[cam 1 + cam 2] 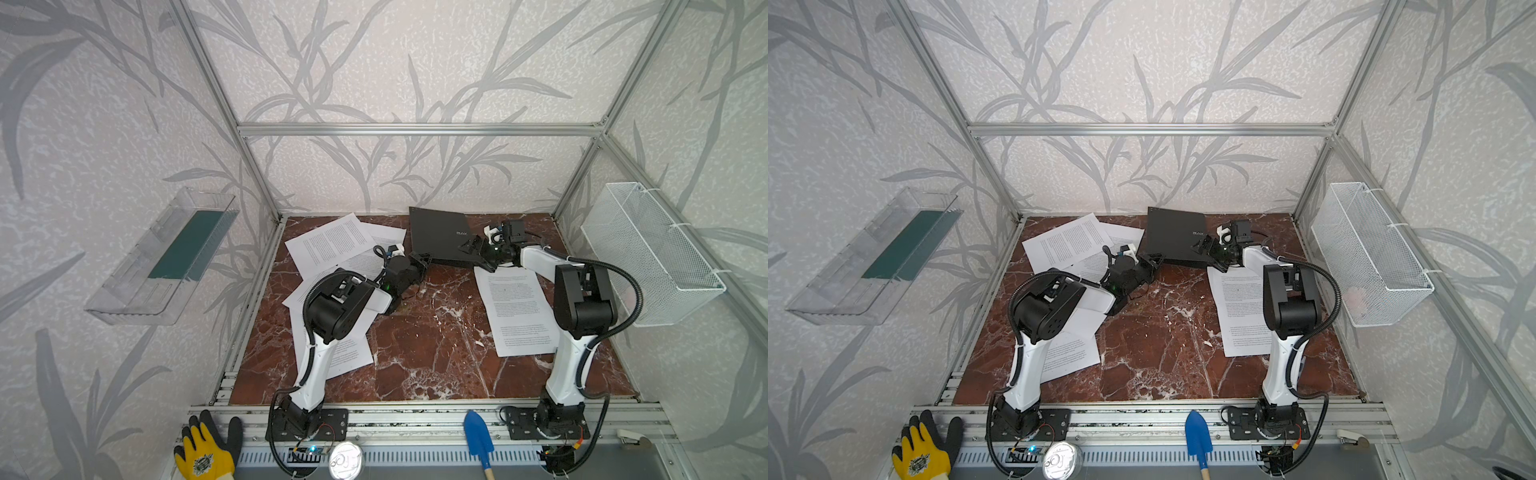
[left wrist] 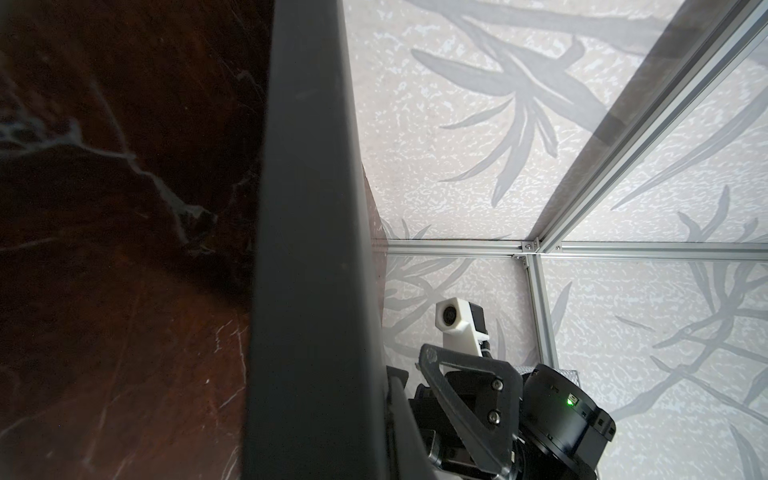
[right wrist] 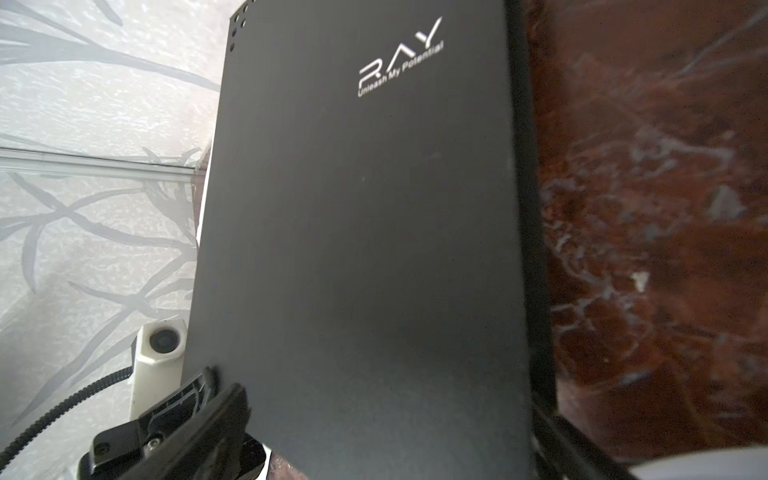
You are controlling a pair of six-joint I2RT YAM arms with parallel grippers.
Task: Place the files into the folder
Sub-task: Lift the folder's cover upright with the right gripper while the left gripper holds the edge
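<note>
Left pincer (image 1: 423, 262) clamping folder (image 1: 438, 232) corner, files (image 1: 332, 243) partly hidden under arm (image 1: 336, 309)

You have the folder (image 1: 438, 235) at the back middle of the table (image 1: 415, 353). The left hand (image 1: 422, 264) is at its front left corner and the right hand (image 1: 478, 251) at its front right corner. Most of the files (image 1: 332, 241) lie overlapping left of the folder, running forward under the left arm. Two sheets lie apart on the right, in front of the right hand. A wire basket (image 1: 652, 253) hangs on the right wall, and a tray (image 1: 137, 286) on the left wall has a panel (image 1: 187, 245) in it. Along the rail (image 1: 415, 419) before the table, left to right: glove (image 1: 205, 453), can (image 1: 345, 460), trowel (image 1: 478, 440).
</note>
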